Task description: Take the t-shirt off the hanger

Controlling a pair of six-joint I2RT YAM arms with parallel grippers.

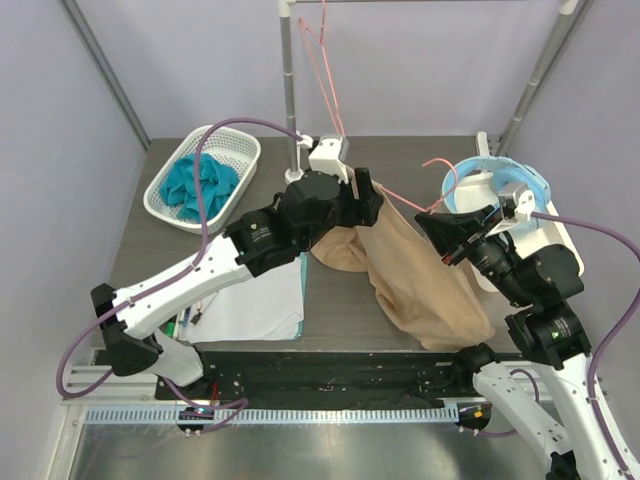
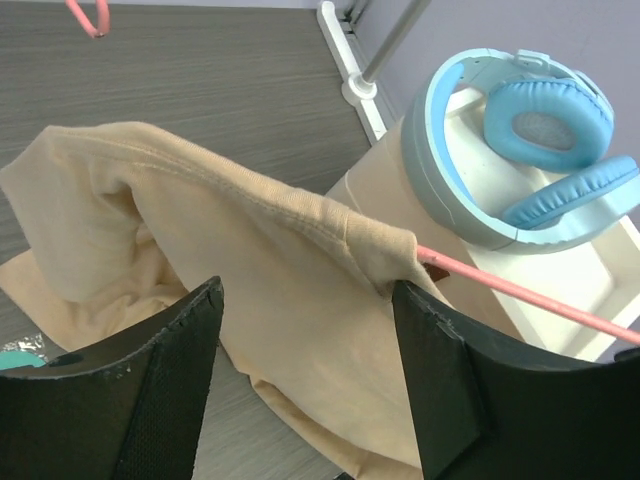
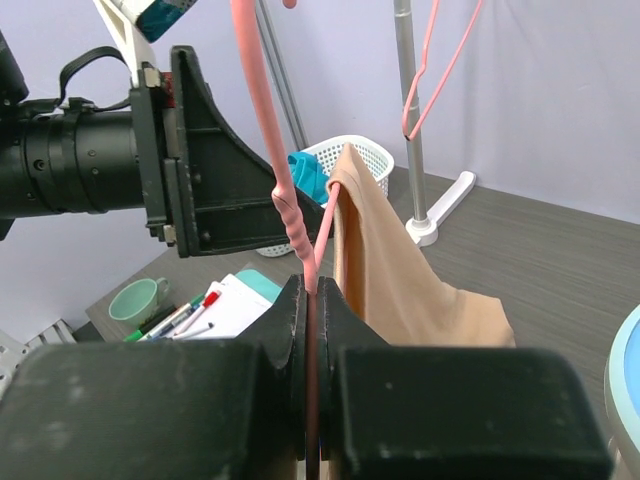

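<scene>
Hanger (image 3: 288, 215) pinched in right tool (image 3: 312, 300) points leftward, t-shirt (image 3: 385, 260) hanging.

Bright, even, shadowless light; sharp focus

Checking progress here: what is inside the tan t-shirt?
One arm of the pink hanger pokes out of the t-shirt, and the right gripper is shut on the hanger's wire. How far the hanger runs inside is covered by fabric.

Tan t-shirt (image 1: 420, 270); pink hanger (image 2: 520, 292); white basket (image 1: 238, 150); teal cloth (image 1: 200, 185); blue headphones (image 2: 585, 195).
</scene>
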